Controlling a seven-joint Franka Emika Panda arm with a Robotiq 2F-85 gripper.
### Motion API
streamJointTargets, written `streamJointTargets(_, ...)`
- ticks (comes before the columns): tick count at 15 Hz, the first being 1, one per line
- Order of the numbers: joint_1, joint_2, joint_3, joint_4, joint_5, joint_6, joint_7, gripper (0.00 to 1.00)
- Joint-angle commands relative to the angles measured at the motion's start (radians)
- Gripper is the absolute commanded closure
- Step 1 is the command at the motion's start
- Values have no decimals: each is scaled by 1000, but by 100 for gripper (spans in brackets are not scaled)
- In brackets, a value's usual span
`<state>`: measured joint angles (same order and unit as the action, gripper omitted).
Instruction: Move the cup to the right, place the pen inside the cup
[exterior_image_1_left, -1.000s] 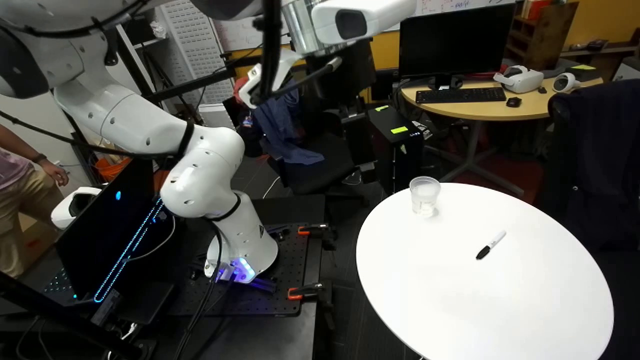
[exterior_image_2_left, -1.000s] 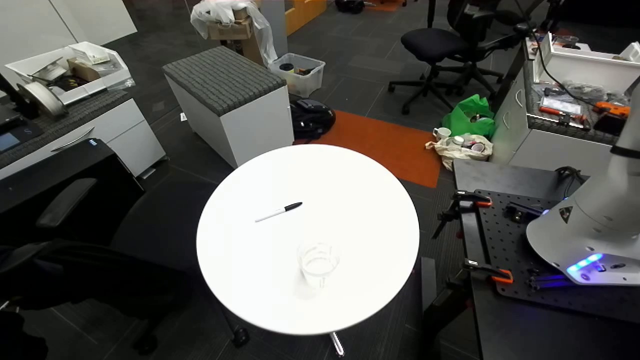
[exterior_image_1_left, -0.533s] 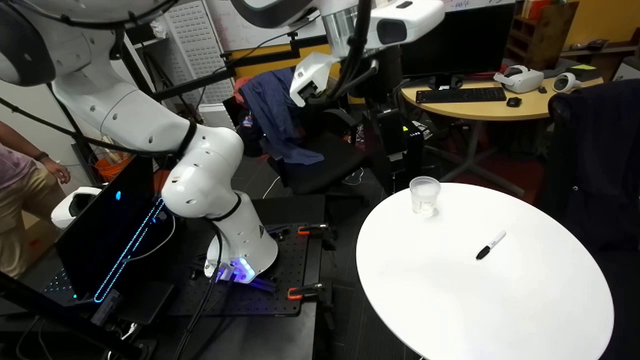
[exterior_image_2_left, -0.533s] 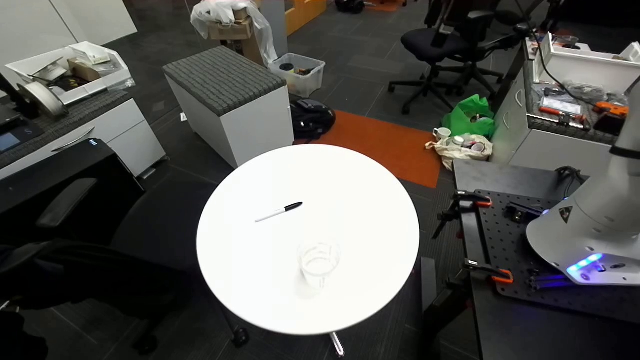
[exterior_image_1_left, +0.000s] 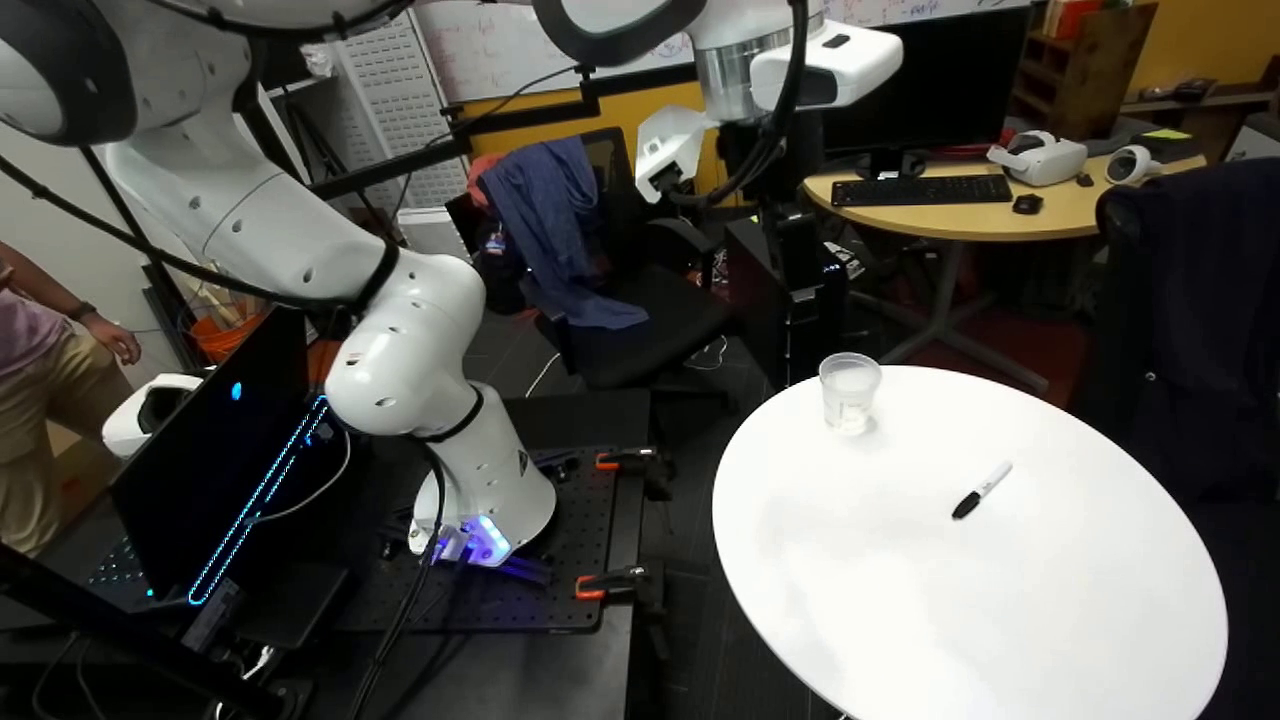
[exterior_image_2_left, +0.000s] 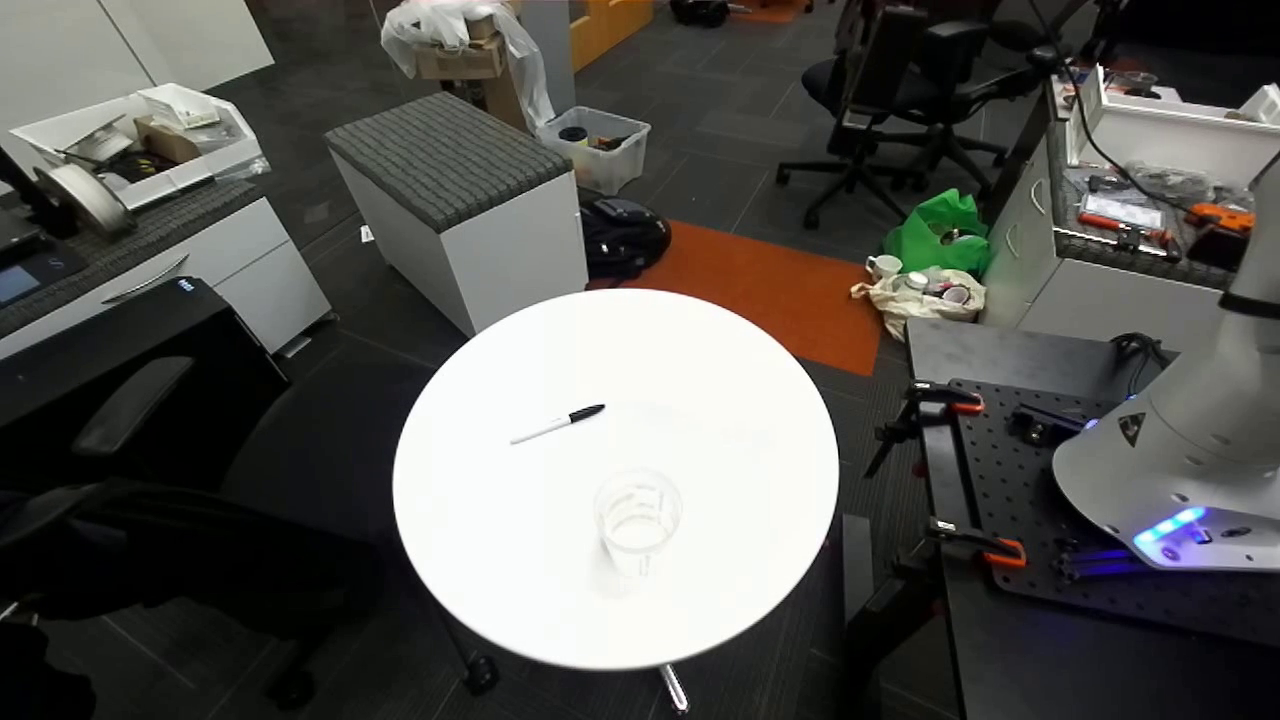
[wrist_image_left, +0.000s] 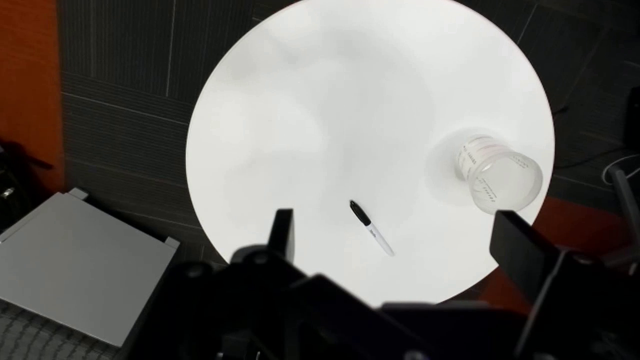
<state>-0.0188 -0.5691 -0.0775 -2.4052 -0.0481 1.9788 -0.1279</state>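
Observation:
The cup, a clear tumbler with faint printed marks, stands upright near the edge of the round white table (exterior_image_1_left: 960, 600); I see the cup (exterior_image_1_left: 850, 392) (exterior_image_2_left: 637, 525) in both exterior views. Apart from it lies the pen (exterior_image_1_left: 982, 490) (exterior_image_2_left: 557, 424), white with a black cap. Wide apart stand the fingers of my gripper (wrist_image_left: 394, 212) in the wrist view, nothing held. Through that gap the pen (wrist_image_left: 372, 228) shows far below, while the cup (wrist_image_left: 502, 175) appears just beyond the right fingertip. High up, in an exterior view, hangs the gripper (exterior_image_1_left: 803, 290), above table level.
A dark chair (exterior_image_1_left: 650, 320) with a blue garment and a black computer tower (exterior_image_1_left: 750, 270) stand behind the arm. Another dark chair (exterior_image_1_left: 1190, 330) is close to the table's far side. A grey-topped cabinet (exterior_image_2_left: 455, 160) stands beside the table in an exterior view.
The arm has swung its gripper rightward and lower in an exterior view, nearer the table. The gripper has stayed open, and cup and pen have not moved.

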Motion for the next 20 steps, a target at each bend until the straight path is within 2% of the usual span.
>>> streamJointTargets(1, 18, 63, 43, 4, 14, 75, 48, 0)
streamJointTargets(12, 71, 285, 123, 50, 32, 251, 116, 0)
streamJointTargets(20, 110, 465, 156, 121, 93, 302, 103, 0)
